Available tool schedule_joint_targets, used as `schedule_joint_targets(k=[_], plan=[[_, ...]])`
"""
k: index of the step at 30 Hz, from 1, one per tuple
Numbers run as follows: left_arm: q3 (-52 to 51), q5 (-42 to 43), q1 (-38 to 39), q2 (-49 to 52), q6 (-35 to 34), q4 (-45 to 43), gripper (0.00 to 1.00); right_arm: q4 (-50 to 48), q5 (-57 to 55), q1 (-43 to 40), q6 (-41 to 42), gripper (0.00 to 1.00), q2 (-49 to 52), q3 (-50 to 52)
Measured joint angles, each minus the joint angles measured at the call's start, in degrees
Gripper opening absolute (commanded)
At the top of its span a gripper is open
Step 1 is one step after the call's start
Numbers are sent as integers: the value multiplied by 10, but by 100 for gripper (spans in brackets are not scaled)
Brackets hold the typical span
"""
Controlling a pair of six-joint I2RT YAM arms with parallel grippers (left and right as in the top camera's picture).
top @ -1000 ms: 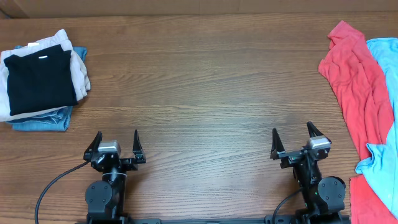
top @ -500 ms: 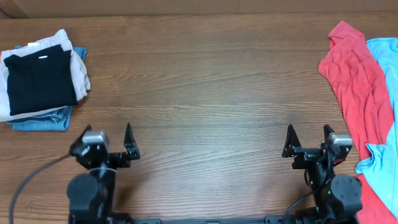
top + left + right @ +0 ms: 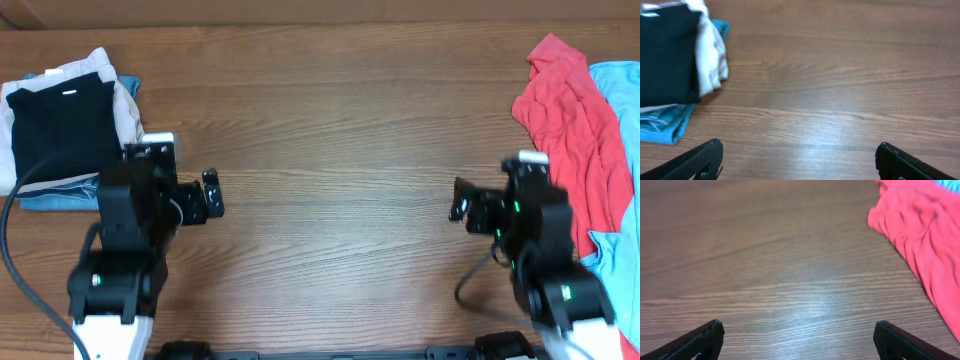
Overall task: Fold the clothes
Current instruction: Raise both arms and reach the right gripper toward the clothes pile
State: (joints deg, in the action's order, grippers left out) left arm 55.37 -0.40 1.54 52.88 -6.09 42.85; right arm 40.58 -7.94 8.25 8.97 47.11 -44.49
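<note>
Overhead view: a coral-red garment (image 3: 575, 130) lies loose and rumpled on the far right of the table, ahead of the right claw (image 3: 797, 325) and off to its right, apart from it. Its cloth is soft and matte, gathered into long shallow creases, with an uneven, wavy outline. A light sky-blue T-shirt (image 3: 622, 100) lies further out from that claw, past the red cloth, against the picture's right edge, which cuts it off. Lower down, a fold of the blue cloth laps over the red. No lettering can be made out on it.

The right wrist view shows the red garment at upper right, past the claw's right fingertip. Both black fingers (image 3: 690, 342) are spread wide apart, holding nothing, with bare wood between them.

The left claw (image 3: 798, 147) is likewise spread wide and holds nothing; its dark, tapered fingers (image 3: 695, 162) frame bare table. Ahead of it and to its left sits a folded stack: a flat black piece (image 3: 60, 130) on top, a bulging beige piece (image 3: 125, 110) under it, and a denim-blue piece (image 3: 65, 195) at the bottom, its edge sticking out toward the claw.

The table (image 3: 330, 110) is brown wood with a fine horizontal grain and a faint sheen.
</note>
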Motion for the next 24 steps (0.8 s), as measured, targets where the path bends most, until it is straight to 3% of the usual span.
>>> schedule_joint_targets(k=[8,16,24], plan=[[21,34,0,59,0,16,100,4,-19,-52,0,100,183,-82],[21,43,0,61,0,16,100,19,-37,-295,65,100,258,-85],[21,44,0,61,0,16,100,26,-45,-448,81,93,359,-87]])
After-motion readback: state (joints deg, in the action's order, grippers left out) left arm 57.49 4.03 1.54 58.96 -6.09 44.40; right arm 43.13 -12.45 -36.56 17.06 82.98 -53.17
